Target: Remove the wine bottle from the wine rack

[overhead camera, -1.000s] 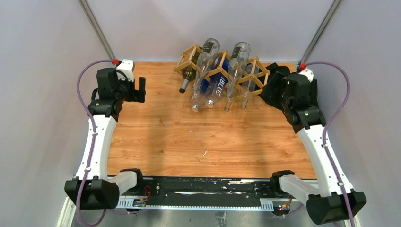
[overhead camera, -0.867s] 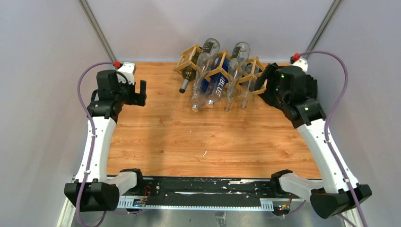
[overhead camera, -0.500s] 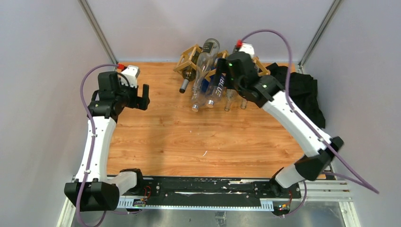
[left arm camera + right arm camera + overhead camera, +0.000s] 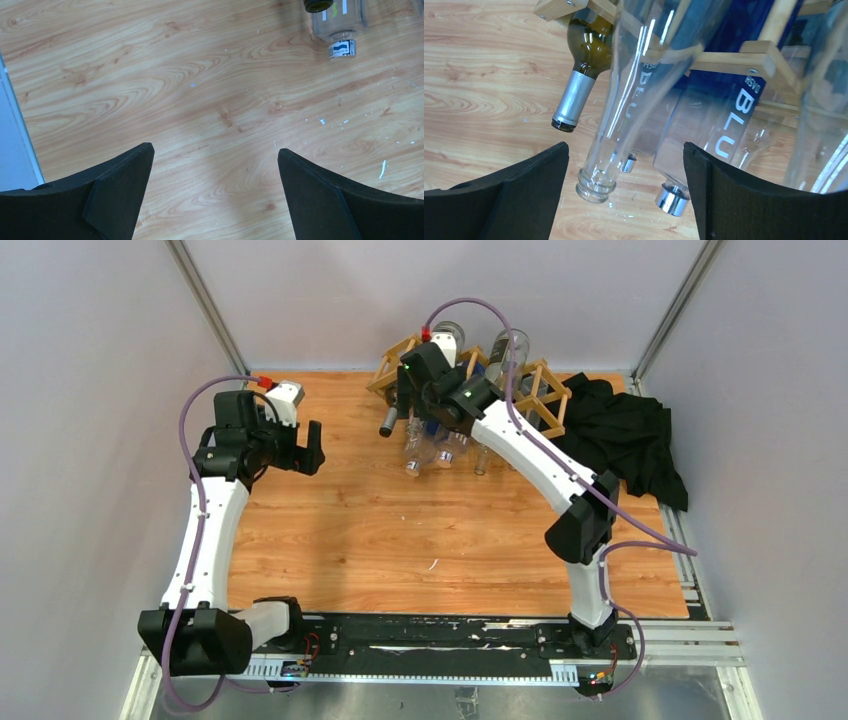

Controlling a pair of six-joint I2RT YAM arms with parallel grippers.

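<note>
The light-wood wine rack (image 4: 545, 390) stands at the table's back edge and holds several bottles, necks pointing toward me. An olive-green wine bottle (image 4: 392, 416) with a silver foil neck lies in the leftmost opening; it also shows in the right wrist view (image 4: 585, 50). Beside it are a clear bottle (image 4: 624, 100) and a blue bottle (image 4: 724, 115) under a rack slat (image 4: 724, 57). My right gripper (image 4: 420, 420) is open over the rack's left part, and the clear bottle's neck lies between its jaws (image 4: 625, 147) without touching. My left gripper (image 4: 305, 450) is open and empty over bare wood (image 4: 215, 150).
A black cloth (image 4: 625, 435) lies crumpled at the table's back right corner. More clear bottles (image 4: 505, 360) fill the rack's upper row. A clear bottle neck (image 4: 340, 35) shows at the top right of the left wrist view. Grey walls close in the table.
My right arm has swung from the table's right side across to the rack's left part, uncovering the black cloth. My left gripper has shifted slightly right and toward me.
</note>
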